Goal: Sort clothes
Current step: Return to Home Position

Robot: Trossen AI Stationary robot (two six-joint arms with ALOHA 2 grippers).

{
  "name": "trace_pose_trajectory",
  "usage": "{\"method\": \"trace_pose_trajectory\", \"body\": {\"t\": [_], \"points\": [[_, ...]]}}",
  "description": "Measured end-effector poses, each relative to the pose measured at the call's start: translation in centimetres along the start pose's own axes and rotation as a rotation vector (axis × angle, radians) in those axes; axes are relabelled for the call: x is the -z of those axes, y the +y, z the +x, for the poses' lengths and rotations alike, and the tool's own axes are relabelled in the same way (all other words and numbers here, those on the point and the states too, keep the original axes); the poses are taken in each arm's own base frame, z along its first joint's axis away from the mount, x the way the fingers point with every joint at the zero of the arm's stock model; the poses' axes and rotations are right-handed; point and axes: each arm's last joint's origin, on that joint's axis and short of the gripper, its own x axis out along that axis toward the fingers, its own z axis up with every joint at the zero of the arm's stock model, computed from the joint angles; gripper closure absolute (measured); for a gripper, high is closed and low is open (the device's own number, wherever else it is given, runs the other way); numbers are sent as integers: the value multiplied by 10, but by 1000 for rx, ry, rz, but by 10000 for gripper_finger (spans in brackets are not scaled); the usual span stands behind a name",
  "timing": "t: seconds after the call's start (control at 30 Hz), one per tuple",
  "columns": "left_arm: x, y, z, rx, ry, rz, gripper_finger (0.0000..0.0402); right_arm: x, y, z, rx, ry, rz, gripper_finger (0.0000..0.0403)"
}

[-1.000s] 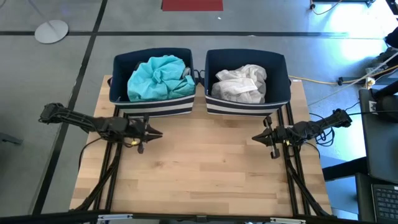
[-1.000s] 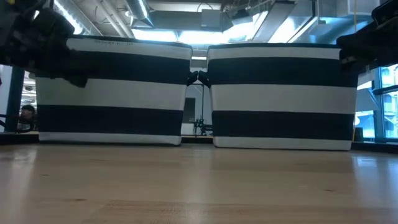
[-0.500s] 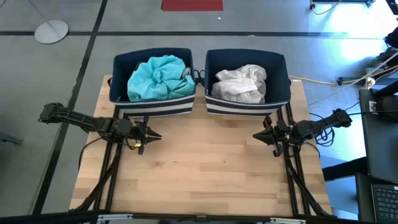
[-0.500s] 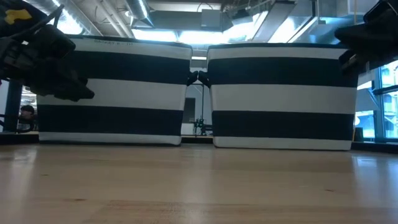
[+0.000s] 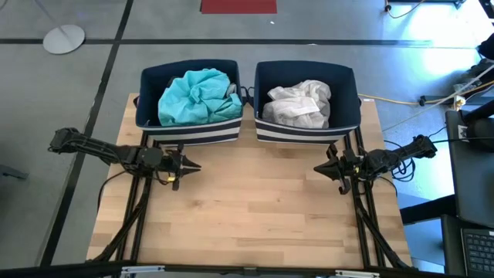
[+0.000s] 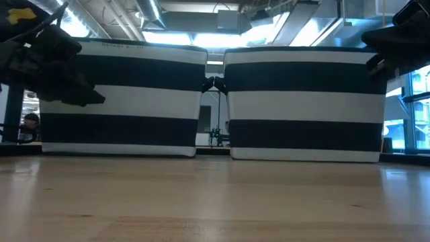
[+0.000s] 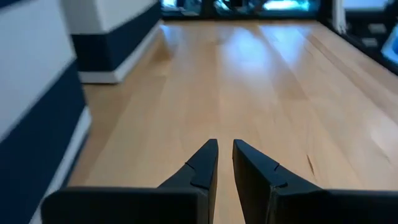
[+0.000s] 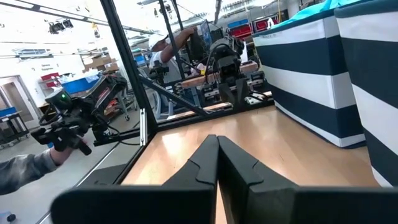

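Note:
A crumpled teal garment (image 5: 197, 94) lies in the left navy-and-white striped bin (image 5: 189, 133), with a bit of grey cloth (image 5: 232, 89) beside it. A crumpled white garment (image 5: 299, 103) lies in the right bin (image 5: 305, 133). My left gripper (image 5: 197, 165) hovers over the bare table in front of the left bin, its fingers shut but for a thin slit (image 7: 225, 149). My right gripper (image 5: 316, 169) hovers in front of the right bin, shut and empty (image 8: 217, 144). The two grippers point toward each other. No garment lies on the table.
The wooden table (image 5: 255, 208) shows bare between and in front of the grippers. The two bins stand side by side along its far edge (image 6: 215, 101). Beyond the table a person (image 8: 168, 43) and a sleeved hand (image 8: 25, 168) show in the room.
My left gripper has come down a little in front of the left bin. My right gripper has stayed in about the same place over the table. The garments in the bins have not moved.

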Motion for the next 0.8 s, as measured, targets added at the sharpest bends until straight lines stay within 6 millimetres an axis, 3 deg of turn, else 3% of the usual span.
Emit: {"method": "trace_pose_trajectory", "body": {"t": [0.2,0.57,0.8], "points": [[-8,4,-7,-84,-103,-51,361,0,0,0,0,-1,0,393],[-24,7,-26,-88,-339,-31,361,-1,0,0,-1,-2,0,393],[-26,8,-29,-98,-375,15,361,-1,0,0,-1,-2,0,393]]}}
